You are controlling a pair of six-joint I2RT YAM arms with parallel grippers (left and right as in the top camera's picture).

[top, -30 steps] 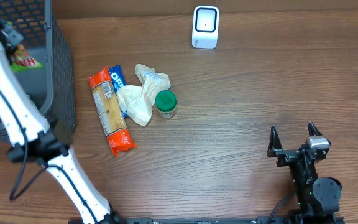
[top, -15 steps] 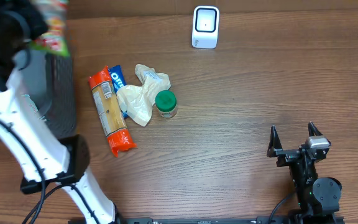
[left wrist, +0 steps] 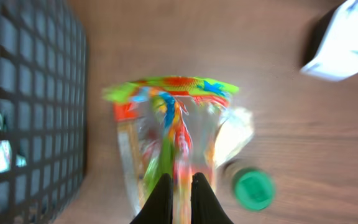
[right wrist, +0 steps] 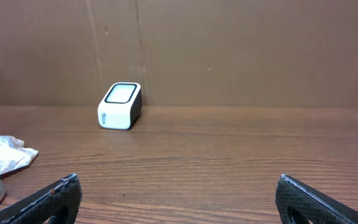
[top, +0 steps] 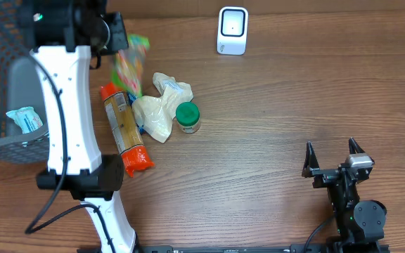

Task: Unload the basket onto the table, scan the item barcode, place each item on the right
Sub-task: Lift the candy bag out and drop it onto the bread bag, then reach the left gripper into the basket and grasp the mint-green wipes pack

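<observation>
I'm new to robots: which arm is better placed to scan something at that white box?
Left. The left gripper is shut on the colourful bag, nearer the scanner; the right gripper sits open and empty.

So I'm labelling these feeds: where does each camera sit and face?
Overhead: above the table, looking straight down; left pincer and right pincer show.
Left wrist: looks down past its shut pincer at the gripped candy bag.
Right wrist: low, faces the scanner across the table; open fingertips show.
All share the scanner.
</observation>
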